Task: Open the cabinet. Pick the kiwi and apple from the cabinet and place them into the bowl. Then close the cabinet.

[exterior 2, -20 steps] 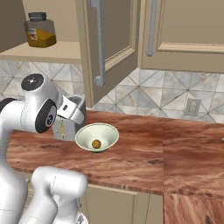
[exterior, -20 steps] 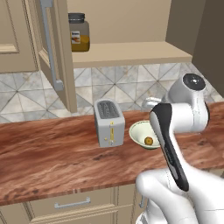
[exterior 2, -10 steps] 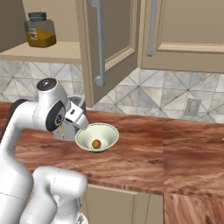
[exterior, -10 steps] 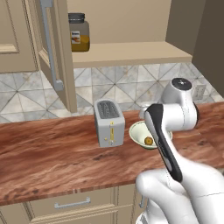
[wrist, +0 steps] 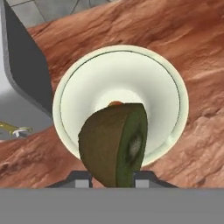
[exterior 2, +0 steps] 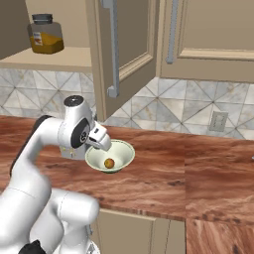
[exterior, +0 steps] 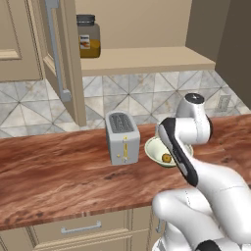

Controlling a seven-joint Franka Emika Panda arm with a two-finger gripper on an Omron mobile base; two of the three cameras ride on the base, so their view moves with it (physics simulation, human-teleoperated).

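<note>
While the gripper (wrist: pixel 111 178) stays clamped narrowly on the kiwi (wrist: pixel 114 142) at the bottom centre of the hand view, it hangs just above the bowl (wrist: pixel 175 94), which sits mid-frame there with the apple (exterior 2: pixel 108 162) already inside. The main risk, as I judge it, is a release off the bowl's middle: the kiwi looks nearer the lower rim than the centre, so it could strike the rim and roll onto the surface (exterior: pixel 54 171), or knock the apple. Height above the bowl is hard to read from the base views, perhaps enough for a bounce. Just left of the bowl in the left base view stands 1 silver toaster (exterior: pixel 122 137), close enough to catch the hand on a sideways swing. Above, the cabinet (exterior 2: pixel 126 44) door hangs open over the backsplash, and 1 jar (exterior: pixel 88 37) rests on its shelf at upper left.
</note>
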